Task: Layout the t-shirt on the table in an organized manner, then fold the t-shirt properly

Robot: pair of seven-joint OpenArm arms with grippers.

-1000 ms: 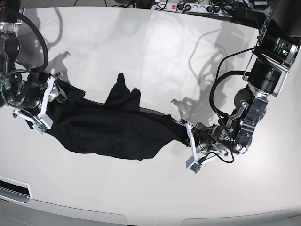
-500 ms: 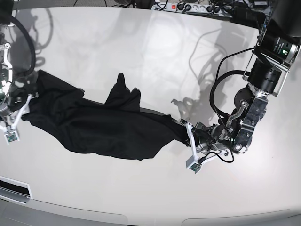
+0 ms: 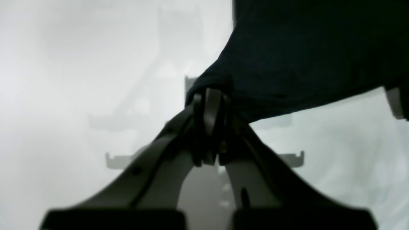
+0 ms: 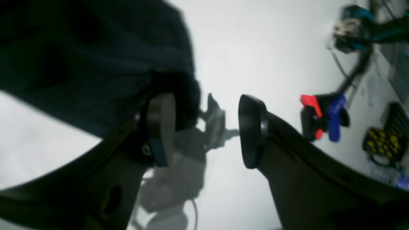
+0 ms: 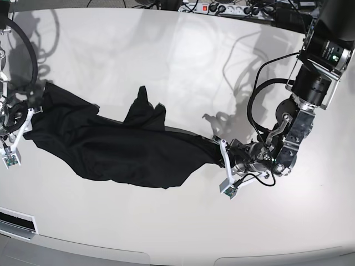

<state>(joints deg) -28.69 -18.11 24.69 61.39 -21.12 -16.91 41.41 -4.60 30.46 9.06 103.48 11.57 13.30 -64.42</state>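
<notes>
White and glossy, the counter (image 5: 183, 66) carried the t-shirt (image 5: 116, 147) as a long crumpled band running across it. The left arm's fingers (image 3: 209, 105) were clamped on the shirt's end. At the opposite end, the right arm's fingers (image 4: 159, 127) stood wide, one beside the cloth edge, gripping nothing.

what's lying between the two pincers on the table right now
The t-shirt, bunched and stretched across the table. The base view shows it running from the left pincer, shut on one end, to the open right pincer.
</notes>
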